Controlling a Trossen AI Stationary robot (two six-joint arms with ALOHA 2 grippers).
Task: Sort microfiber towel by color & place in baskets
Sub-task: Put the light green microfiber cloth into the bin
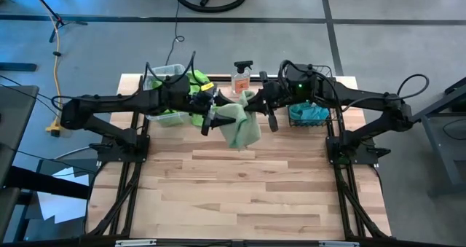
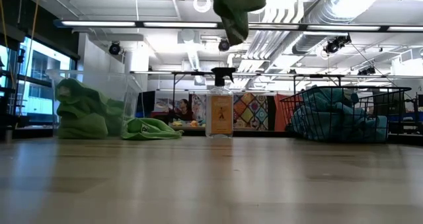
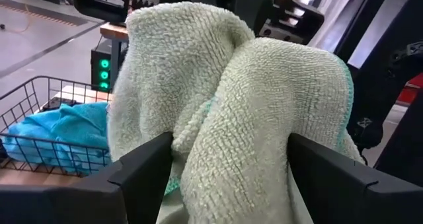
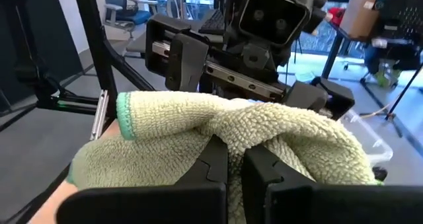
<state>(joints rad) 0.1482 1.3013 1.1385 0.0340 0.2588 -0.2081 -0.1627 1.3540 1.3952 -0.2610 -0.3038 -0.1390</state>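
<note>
One pale green microfiber towel (image 1: 242, 127) hangs in the air between both grippers above the table's far middle; the low view shows its lower end (image 2: 235, 12) well clear of the wood. My left gripper (image 1: 210, 118) comes at it from the left and my right gripper (image 1: 263, 110) from the right. Other lime green towels (image 1: 191, 81) fill the clear tub (image 1: 166, 72) at the far left, and one green towel (image 2: 151, 128) lies on the table beside it. Sky blue towels (image 1: 309, 114) sit in the black wire basket (image 1: 329, 114) at the far right. My left gripper (image 3: 231, 178) has a thick bunch of folded towel (image 3: 231, 118) between its two fingers (image 3: 142, 178), which stand wide apart with cloth against both inner faces. It comes level from the table's left. The towel is lifted clear. My right gripper (image 4: 236, 161) pinches a gathered fold of the towel (image 4: 218, 128) between nearly shut fingers (image 4: 211, 161), coming roughly level from the table's right. Several layers bulge around the fingers. The cloth drapes down, clear of the table.
A clear spray bottle (image 1: 242, 76) with a black trigger stands at the far edge between the tub and the basket, just behind the held towel. The near and middle stretch of wooden table (image 1: 240, 196) lies bare. Both arms crowd the far middle.
</note>
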